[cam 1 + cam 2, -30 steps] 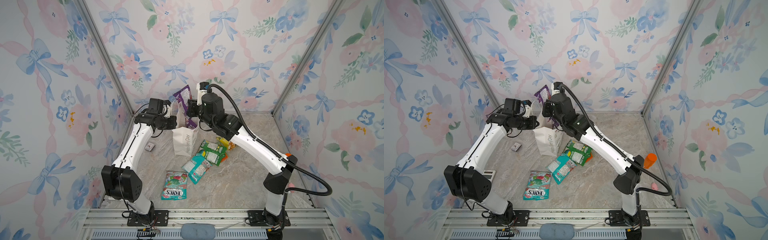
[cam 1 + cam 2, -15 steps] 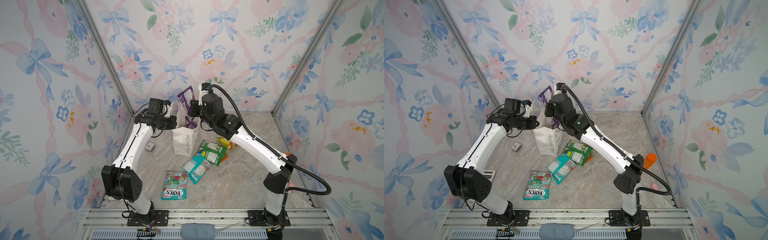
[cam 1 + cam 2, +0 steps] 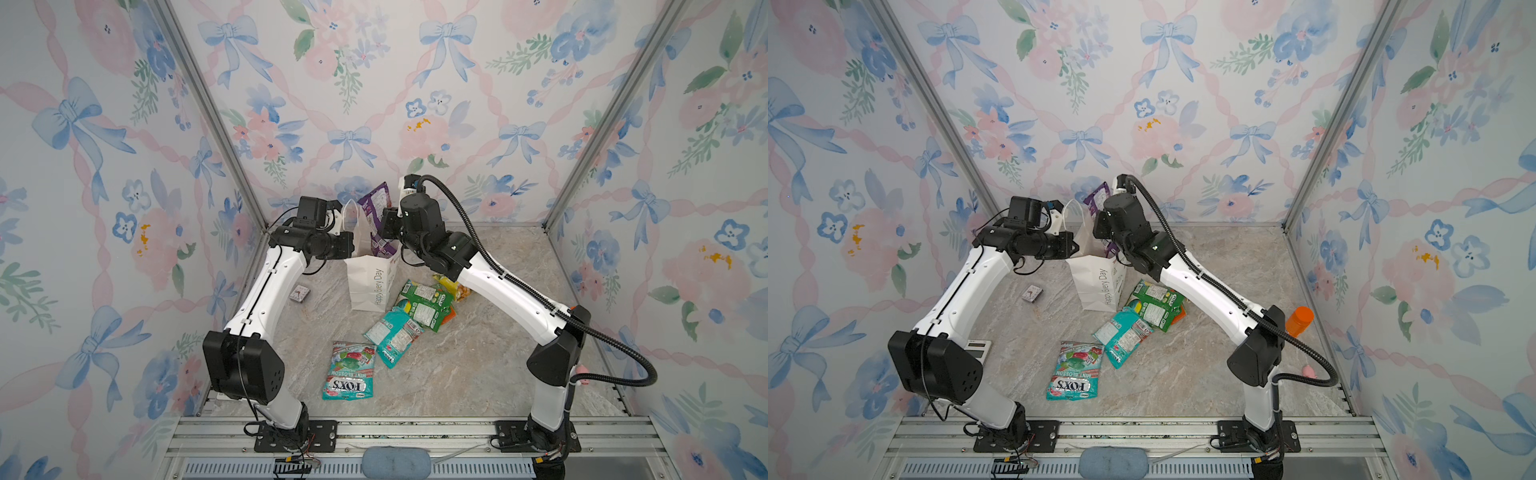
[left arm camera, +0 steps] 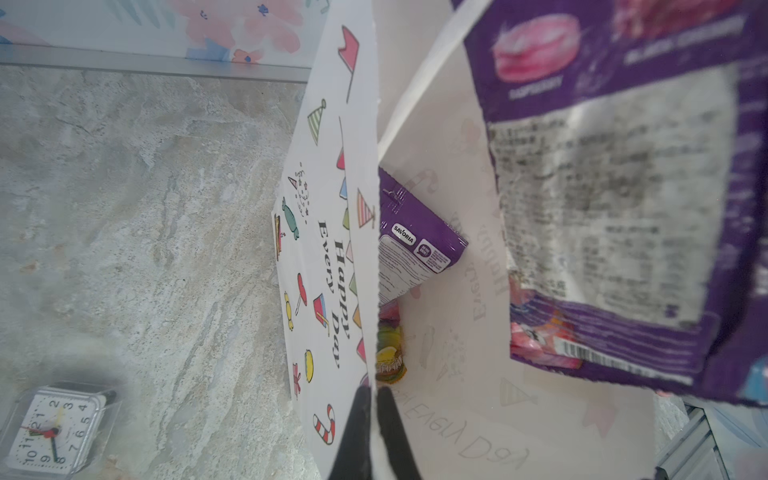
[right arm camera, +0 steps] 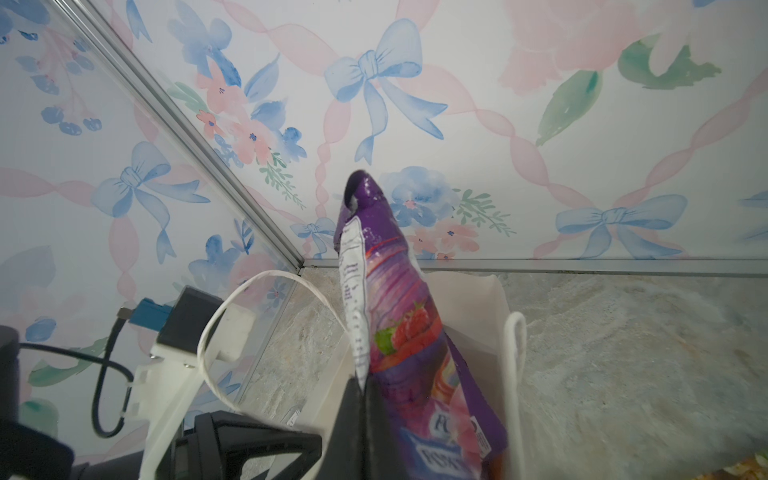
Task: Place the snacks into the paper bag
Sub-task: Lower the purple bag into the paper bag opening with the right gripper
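Packing is running at roughly a third done, by my reading. From the left: the left gripper [image 4: 376,390] is pinching the rim of the paper bag [image 3: 368,282], jaws closed on one paper wall and holding the mouth open. The bag is standing upright toward the back of the table [image 3: 498,374]. Inside it a purple packet [image 4: 415,241] is leaning against that wall. Pink and yellow print is showing beneath it, and I cannot tell whether that is a separate snack. Above the mouth the right gripper [image 5: 365,384] is clamping a second purple packet [image 3: 376,208] by one edge. Its lower end is hanging inside the opening and its top is poking up past the handles. Several packets are lying loose in front of and to the right of the bag: the FOX'S mint packet [image 3: 349,372], a teal packet [image 3: 392,332], a pile of green and orange packets and the yellow chip bag [image 3: 455,286].

For room, a small clock [image 3: 300,293] is sitting well apart on the left, with bare marble between it and the bag. The mouth is looking narrow. One cord handle [image 5: 249,316] is looping just beside the held packet and could snag its edge during release. The right forearm is passing over the chip bag. The back wall [image 3: 374,124] is standing near behind the bag, while the front right of the table is lying open.
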Available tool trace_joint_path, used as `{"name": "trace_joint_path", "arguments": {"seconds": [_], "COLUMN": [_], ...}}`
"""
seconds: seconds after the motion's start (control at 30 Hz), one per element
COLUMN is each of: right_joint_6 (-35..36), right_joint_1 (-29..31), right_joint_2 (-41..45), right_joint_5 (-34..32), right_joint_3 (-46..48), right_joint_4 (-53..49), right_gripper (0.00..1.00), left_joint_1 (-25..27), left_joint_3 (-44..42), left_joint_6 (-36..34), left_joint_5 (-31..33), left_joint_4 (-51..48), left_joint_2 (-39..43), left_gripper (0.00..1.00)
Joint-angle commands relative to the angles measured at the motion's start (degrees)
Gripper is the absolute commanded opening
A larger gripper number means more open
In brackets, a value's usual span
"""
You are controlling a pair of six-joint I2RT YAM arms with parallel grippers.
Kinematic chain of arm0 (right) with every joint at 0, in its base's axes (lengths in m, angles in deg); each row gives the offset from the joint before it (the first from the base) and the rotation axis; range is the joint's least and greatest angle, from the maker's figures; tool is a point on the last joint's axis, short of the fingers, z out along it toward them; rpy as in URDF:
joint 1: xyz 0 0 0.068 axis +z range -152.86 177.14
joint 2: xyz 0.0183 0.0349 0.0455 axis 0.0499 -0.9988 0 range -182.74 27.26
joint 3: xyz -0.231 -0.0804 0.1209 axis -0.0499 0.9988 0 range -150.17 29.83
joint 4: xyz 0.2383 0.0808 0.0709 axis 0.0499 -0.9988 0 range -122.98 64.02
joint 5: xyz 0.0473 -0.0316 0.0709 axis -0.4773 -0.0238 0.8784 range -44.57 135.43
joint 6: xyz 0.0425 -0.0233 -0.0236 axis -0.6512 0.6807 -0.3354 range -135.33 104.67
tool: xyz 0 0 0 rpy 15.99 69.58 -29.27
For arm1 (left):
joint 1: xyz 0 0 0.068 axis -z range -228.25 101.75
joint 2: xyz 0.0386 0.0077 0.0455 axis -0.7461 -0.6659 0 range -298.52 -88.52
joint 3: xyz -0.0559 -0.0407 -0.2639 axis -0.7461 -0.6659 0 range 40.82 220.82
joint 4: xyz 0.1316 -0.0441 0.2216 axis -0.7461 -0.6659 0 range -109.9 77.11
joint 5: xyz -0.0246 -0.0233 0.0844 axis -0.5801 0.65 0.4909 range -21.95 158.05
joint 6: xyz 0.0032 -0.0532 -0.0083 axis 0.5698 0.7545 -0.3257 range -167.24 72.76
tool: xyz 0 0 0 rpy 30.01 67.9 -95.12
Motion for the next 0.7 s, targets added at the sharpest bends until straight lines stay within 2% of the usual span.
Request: {"name": "trace_joint_path", "arguments": {"seconds": [0.0, 0.17, 0.37, 0.67], "right_joint_6": [-2.25, -4.18, -4.90, -11.24], "right_joint_1": [-0.50, -0.52, -0.79, -1.48], "right_joint_2": [-0.33, 1.64, 1.49, -0.50], "right_joint_5": [-2.01, -4.31, -3.69, 1.00], "right_joint_3": [1.17, 6.39, 7.12, 7.18], "right_joint_4": [4.47, 8.89, 9.09, 10.77], "right_gripper": [0.00, 0.00, 0.00, 0.00], "left_joint_1": [0.46, 0.45, 0.37, 0.36], "left_joint_3": [-0.89, -0.86, -0.90, -0.90], "left_joint_6": [0.29, 0.30, 0.29, 0.33], "left_joint_5": [-1.23, -1.28, -1.46, -1.47], "left_joint_4": [0.66, 0.66, 0.69, 0.63], "left_joint_2": [0.63, 0.57, 0.45, 0.36], "left_gripper": [0.00, 0.00, 0.00, 0.00]}}
